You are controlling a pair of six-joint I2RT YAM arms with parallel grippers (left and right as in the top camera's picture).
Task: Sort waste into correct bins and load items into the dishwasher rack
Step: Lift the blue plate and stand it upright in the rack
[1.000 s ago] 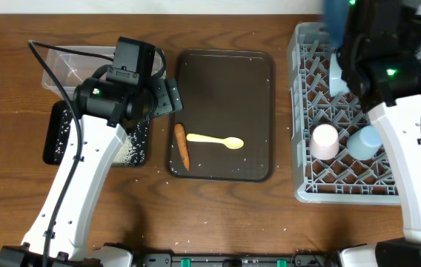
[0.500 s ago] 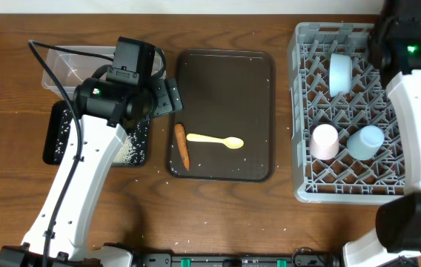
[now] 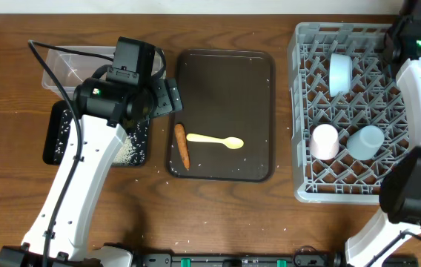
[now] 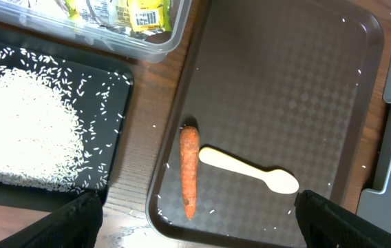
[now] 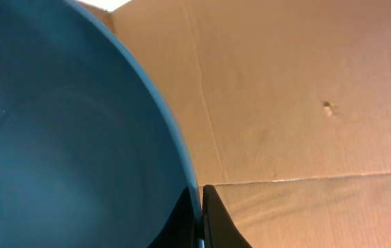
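Rice [image 4: 23, 138] is lying heaped in the black tray [image 3: 50, 148] at far left. The left wrist view is showing most of the heap, while from overhead the left arm is covering most of it. Just behind that tray the tub [image 3: 66, 67] is sitting, and yellow wrappers [image 4: 140, 10] are showing inside it close up (overhead, the arm is hiding them). The left gripper [image 4: 199, 227] is hovering above the left edge of the brown tray [image 3: 225, 81], jaws spread wide and gripping nothing, one fingertip at each lower corner of its view.

On the brown tray the carrot [image 3: 181, 146] is lying lengthwise by the left rim. The spoon [image 3: 216, 140] is lying just beside it, handle end near the carrot's middle and bowl end pointing right (whether the two are touching I cannot tell). Stray grains are dotting this tray and the table [image 3: 284, 222].

Further right the rack [image 3: 307, 185] is holding the bowl [image 3: 340, 74] on edge near the back, with the pink cup [image 3: 325, 141] and the blue cup [image 3: 365, 141] side by side toward the front. The right arm is running up the frame's right edge, crossing the rack's corner, with its gripper out of overhead sight. Only the right wrist view is showing the plate [image 5: 65, 138]: the right gripper [image 5: 199, 217] is clamping its rim, jaws closed on it, with plain cardboard [image 5: 299, 89] filling the background.
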